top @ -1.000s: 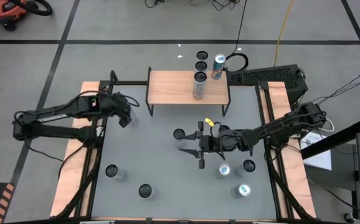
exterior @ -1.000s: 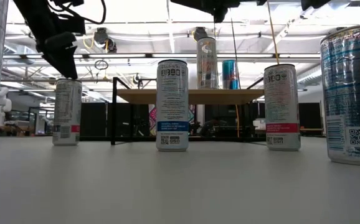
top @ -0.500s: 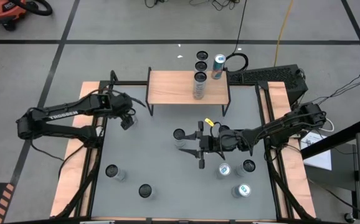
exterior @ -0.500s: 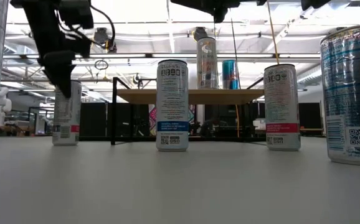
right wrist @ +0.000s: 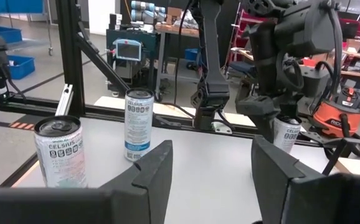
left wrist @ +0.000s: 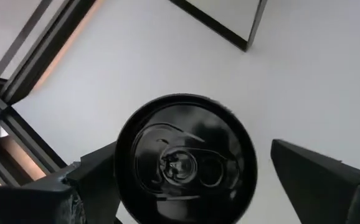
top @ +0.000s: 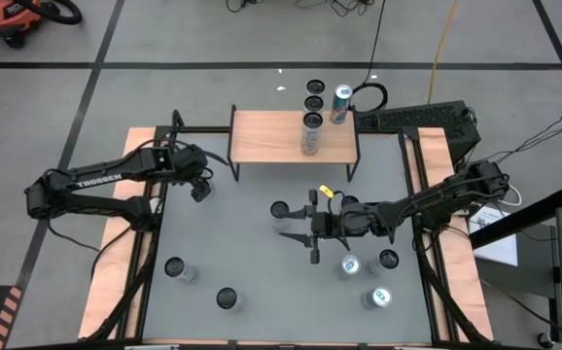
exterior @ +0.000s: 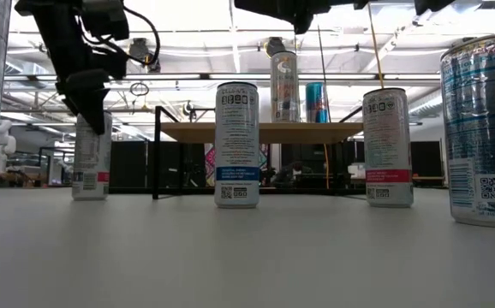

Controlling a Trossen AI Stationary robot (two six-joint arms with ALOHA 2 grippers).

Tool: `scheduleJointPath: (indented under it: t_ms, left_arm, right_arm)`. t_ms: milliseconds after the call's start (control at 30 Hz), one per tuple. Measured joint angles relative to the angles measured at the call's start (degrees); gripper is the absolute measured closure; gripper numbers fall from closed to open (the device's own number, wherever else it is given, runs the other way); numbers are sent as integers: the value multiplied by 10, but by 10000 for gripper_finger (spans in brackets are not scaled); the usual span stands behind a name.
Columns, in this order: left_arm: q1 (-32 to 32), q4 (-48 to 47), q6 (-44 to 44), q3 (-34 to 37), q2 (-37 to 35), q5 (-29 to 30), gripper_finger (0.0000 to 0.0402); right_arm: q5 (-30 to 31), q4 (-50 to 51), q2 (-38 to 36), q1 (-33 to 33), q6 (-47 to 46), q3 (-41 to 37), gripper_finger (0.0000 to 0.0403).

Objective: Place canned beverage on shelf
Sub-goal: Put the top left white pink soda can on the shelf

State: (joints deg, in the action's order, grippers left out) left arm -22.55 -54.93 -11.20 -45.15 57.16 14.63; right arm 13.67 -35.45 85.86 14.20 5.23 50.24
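The shelf (top: pixel 281 136) stands at the table's far edge with four cans (top: pixel 310 134) upright on its plank; it also shows in the low view (exterior: pixel 256 131). My left gripper (top: pixel 200 187) is open and points down over a white can (exterior: pixel 92 158) standing at the table's far left. Its fingers stand on either side of the can's black top (left wrist: pixel 186 158); whether they touch it I cannot tell. My right gripper (top: pixel 291 226) is open and empty at mid-table, just right of another upright can (top: pixel 280 210).
Several more cans stand on the table: near left (top: pixel 175 268), near middle (top: pixel 227 298) and a group near right (top: pixel 350 264). Other cans (top: pixel 314 95) stand on the shelf. The table's wooden side edges (top: pixel 116 262) and black frame rails border the grey top.
My left gripper has come down onto the white can at the far left and tipped to point more steeply down, its arm's elbow swinging up. The can has stayed upright in place.
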Motion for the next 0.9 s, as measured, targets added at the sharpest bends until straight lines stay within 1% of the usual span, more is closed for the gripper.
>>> scheduleJointPath:
  t_ms: [67, 267, 400, 567, 800, 833, 900]
  left_arm:
    - [0, 0, 0, 0, 0, -5, 47]
    - [0, -7, -1, 0, 0, -8, 116]
    - [0, -11, -3, -1, 0, -10, 150]
    - [3, -32, -3, -21, 1, -19, 153]
    - [18, -71, 15, -102, -32, -68, 151]
    - [22, -71, 17, -115, -39, -79, 151]
    - [30, -77, 24, -135, -54, -104, 151]
  right_arm:
    - [0, 4, 0, 0, 0, 0, 252]
    - [0, 6, 0, 0, 0, 0, 252]
    - [0, 6, 0, 0, 0, 0, 252]
    - [0, 2, 2, 0, -2, 0, 252]
    - [1, -13, 2, 1, -31, 0, 252]
    - [4, -13, 2, 2, -33, 0, 252]
    - [29, -10, 3, 3, -32, 0, 252]
